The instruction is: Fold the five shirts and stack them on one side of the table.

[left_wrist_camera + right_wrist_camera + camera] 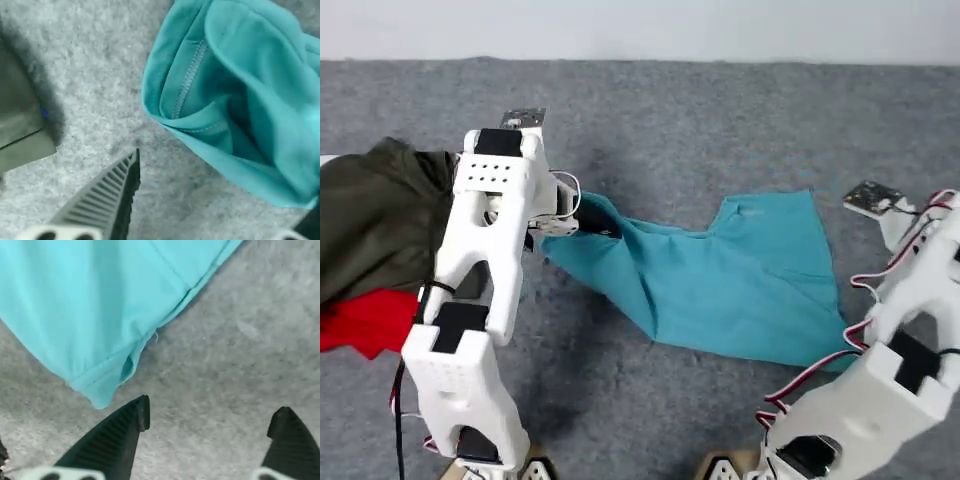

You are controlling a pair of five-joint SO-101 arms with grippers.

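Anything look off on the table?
Teal shirt lies skewed mid-table, its left end bunched in folds, not flat. Olive shirt and red shirt sit in a loose heap at the left edge, not a folded stack.

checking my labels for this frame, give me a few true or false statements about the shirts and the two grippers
1. The teal shirt lies rumpled and unfolded on the table between the two arms. True.
2. The right gripper is shut on the teal shirt's hem. False: it is open over bare table, with the hem corner just beside one finger.
3. A red shirt and a dark green shirt lie together beside the left arm. True.
4. The left gripper is holding the teal shirt up off the table. False: it is open and holds nothing, and the shirt's bunched end lies just ahead of it.
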